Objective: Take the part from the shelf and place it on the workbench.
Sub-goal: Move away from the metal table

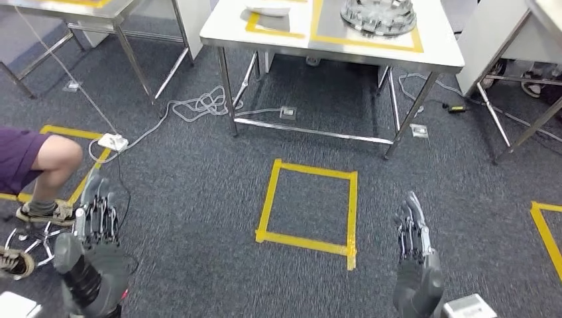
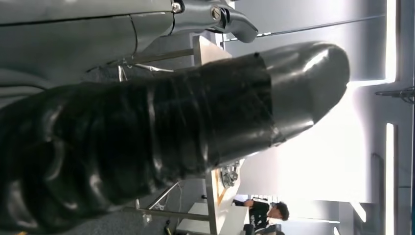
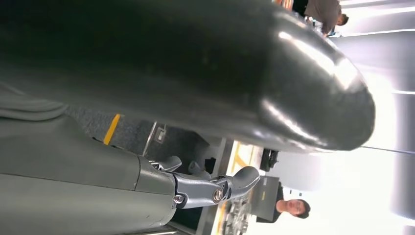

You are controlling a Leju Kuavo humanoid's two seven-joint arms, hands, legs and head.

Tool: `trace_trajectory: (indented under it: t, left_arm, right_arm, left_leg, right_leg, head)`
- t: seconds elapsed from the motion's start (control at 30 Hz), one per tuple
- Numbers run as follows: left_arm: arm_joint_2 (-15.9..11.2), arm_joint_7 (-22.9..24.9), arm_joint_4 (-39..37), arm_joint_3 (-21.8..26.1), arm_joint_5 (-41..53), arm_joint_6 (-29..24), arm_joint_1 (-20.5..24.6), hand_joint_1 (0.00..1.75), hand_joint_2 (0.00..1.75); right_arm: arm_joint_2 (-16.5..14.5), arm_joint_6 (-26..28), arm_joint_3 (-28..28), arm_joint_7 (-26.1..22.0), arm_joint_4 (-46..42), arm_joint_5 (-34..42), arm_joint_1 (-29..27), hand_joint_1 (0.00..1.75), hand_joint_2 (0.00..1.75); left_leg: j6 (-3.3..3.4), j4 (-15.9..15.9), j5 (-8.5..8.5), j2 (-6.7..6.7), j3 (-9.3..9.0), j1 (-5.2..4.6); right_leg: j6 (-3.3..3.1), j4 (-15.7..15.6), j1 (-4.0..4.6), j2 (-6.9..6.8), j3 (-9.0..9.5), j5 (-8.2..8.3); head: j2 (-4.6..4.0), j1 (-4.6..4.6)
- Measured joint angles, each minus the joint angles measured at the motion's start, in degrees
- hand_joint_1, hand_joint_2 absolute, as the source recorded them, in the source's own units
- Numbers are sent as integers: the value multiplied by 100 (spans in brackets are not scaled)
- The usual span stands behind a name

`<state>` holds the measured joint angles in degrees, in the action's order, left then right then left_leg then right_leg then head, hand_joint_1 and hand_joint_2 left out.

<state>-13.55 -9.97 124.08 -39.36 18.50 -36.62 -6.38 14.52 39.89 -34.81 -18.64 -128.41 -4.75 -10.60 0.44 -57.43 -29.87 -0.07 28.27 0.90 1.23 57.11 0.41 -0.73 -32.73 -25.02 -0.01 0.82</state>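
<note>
Both silver robot hands are hanging low at the bottom of the head view, the left hand (image 1: pixel 98 211) at lower left and the right hand (image 1: pixel 413 228) at lower right, each with fingers extended and slightly apart, holding nothing. Between them, a square of yellow tape (image 1: pixel 309 207) is marking the grey carpet (image 1: pixel 199 199). At the top of the frame, a round silver ribbed metal part (image 1: pixel 378 14) is lying on a white steel-legged workbench (image 1: pixel 437 50), inside a yellow-taped outline, with a white object (image 1: pixel 268 8) just beside it to the left. A seated person's bare leg (image 1: pixel 56 159) is entering from the left edge, near a white power strip (image 1: pixel 112 141).
</note>
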Motion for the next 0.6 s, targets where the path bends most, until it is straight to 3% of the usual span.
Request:
trace_trajectory:
  t: [0.07,0.13,0.2,0.23,0.27,0.3,0.37,0.43,0.53,0.6]
  left_arm:
    - [-2,-64,-2,0,-26,-30,-24,0,0]
    - [-2,-154,-8,-1,-62,-66,-65,0,0]
    - [-2,-230,-29,-2,-99,-86,-94,0,0]
    - [-3,-264,-44,-3,-123,-90,-101,0,0]
    - [-3,-299,-62,-4,-149,-92,-104,0,0]
    - [-2,-342,-80,-4,-176,-91,-108,0,0]
    - [0,-436,-115,-4,-231,-79,-116,0,0]
    - [3,-514,-149,-4,-268,-63,-119,0,0]
    - [4,-568,-201,-4,-290,-55,-124,0,0]
    - [4,-597,-230,0,-304,-53,-134,0,0]
  right_arm:
    - [3,0,-2,-80,4,0,-37,0,0]
    - [5,0,-3,-185,15,-1,-101,0,0]
    - [3,0,-10,-273,40,2,-151,0,0]
    - [2,0,-15,-310,58,11,-169,0,0]
    - [1,0,-21,-350,77,28,-183,0,0]
    - [0,0,-27,-399,97,55,-194,0,0]
    - [-4,0,-36,-526,136,125,-201,0,0]
    - [-13,0,-39,-655,167,189,-199,0,0]
    - [-25,0,-42,-742,213,242,-209,0,0]
    - [-45,-1,-43,-772,246,279,-210,0,0]
  left_leg:
    - [96,30,32,-3,60,17]
    - [178,42,101,1,131,29]
    - [209,29,171,2,225,15]
    - [209,19,206,3,280,8]
    - [206,8,236,3,331,3]
    - [201,-3,262,2,375,-1]
    - [175,-15,315,-2,434,-7]
    - [116,-13,378,-2,474,-3]
    - [8,0,460,8,508,22]
    - [-40,-156,299,6,600,20]
  right_leg:
    - [68,101,-9,15,-100,-69]
    - [133,555,-31,32,-292,-432]
    - [179,1289,-58,34,-518,-849]
    - [188,1537,-67,34,-567,-934]
    - [186,1580,-71,34,-522,-903]
    - [172,1401,-71,35,-374,-783]
    - [104,603,-57,39,127,-530]
    - [36,-6,-18,43,492,-449]
    - [-51,-169,16,39,478,-394]
    - [-123,-258,-11,18,470,-302]
  head:
    - [0,-24]
    - [-1,-88]
    - [-1,-158]
    - [0,-176]
    - [0,-188]
    - [0,-200]
    - [-1,-226]
    - [-1,-231]
    - [0,-252]
    - [0,-225]
